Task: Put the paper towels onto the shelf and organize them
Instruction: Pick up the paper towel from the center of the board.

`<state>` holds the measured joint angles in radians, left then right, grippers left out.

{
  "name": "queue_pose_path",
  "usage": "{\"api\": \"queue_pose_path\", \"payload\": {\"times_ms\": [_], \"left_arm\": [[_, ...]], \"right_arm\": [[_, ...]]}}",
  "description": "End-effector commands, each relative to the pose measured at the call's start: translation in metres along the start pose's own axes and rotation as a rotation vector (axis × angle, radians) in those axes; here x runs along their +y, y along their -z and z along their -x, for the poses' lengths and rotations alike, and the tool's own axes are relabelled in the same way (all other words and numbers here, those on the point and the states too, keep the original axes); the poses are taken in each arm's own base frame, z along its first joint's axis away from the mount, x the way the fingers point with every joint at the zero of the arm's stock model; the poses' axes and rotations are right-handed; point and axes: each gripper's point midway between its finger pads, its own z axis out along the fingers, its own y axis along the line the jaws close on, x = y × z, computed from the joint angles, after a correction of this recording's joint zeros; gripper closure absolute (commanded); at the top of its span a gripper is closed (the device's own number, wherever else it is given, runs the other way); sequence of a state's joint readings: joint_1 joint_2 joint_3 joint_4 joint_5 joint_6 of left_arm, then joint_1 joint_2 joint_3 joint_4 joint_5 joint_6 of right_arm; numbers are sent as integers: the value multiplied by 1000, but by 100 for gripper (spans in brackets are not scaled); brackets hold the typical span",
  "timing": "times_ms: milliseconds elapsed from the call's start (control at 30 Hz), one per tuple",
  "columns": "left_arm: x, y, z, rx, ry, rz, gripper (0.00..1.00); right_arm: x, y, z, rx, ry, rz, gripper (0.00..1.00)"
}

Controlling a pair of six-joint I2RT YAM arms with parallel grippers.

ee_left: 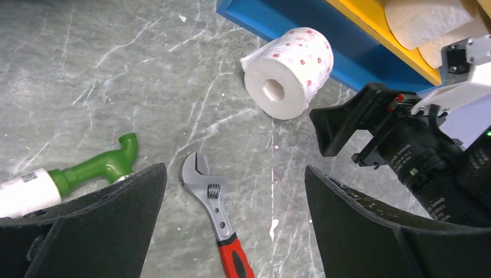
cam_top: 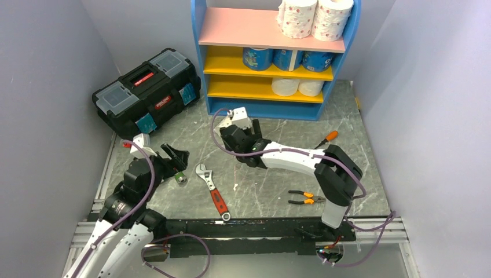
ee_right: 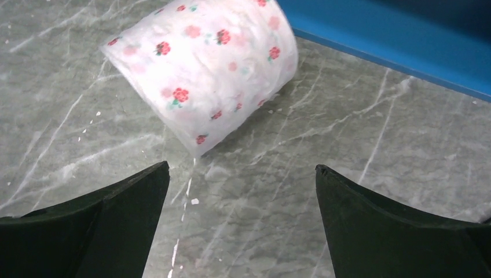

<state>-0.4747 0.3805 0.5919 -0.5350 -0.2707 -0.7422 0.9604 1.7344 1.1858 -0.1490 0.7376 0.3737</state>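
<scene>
The blue-framed shelf (cam_top: 263, 108) stands at the back. Two pink-dotted paper towels (cam_top: 298, 17) stand on its pink top board, three blue-wrapped ones (cam_top: 257, 58) on the middle yellow board, and two plain white ones (cam_top: 285, 87) on the lower board. One pink-dotted roll (ee_left: 289, 72) lies on its side on the floor before the shelf base, also in the right wrist view (ee_right: 202, 69). My right gripper (ee_right: 242, 171) is open and empty just short of it (cam_top: 233, 128). My left gripper (ee_left: 235, 174) is open and empty, over the green-and-white tool.
A black toolbox (cam_top: 147, 90) sits at the back left. A red-handled adjustable wrench (cam_top: 213, 191) (ee_left: 217, 214), a green-and-white tool (ee_left: 87, 171), orange pliers (cam_top: 307, 198) and an orange screwdriver (cam_top: 327, 138) lie on the marble floor. Grey walls close both sides.
</scene>
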Motion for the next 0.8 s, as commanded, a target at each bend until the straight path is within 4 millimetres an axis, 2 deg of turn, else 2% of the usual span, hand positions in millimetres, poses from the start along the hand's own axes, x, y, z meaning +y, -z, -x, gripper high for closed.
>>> {"api": "queue_pose_path", "payload": {"times_ms": [0,167,433,600,767], "left_arm": [[14,6,-2,-9,8,49,4],[22,12,-4,-26,12,62,4],[29,13,-8,-24,10,74,4],[30,13,-9,-21,6,78,4],[30,10,-11,-18,6,76,4]], "right_arm": [[19,-5,21,-78,-43,-11,0],[34,-7,15,-78,-1,3,0],[43,-29,7,-63,50,-69,0],[34,-40,6,-65,83,-183,0],[35,-49,9,-70,105,-203,0]]}}
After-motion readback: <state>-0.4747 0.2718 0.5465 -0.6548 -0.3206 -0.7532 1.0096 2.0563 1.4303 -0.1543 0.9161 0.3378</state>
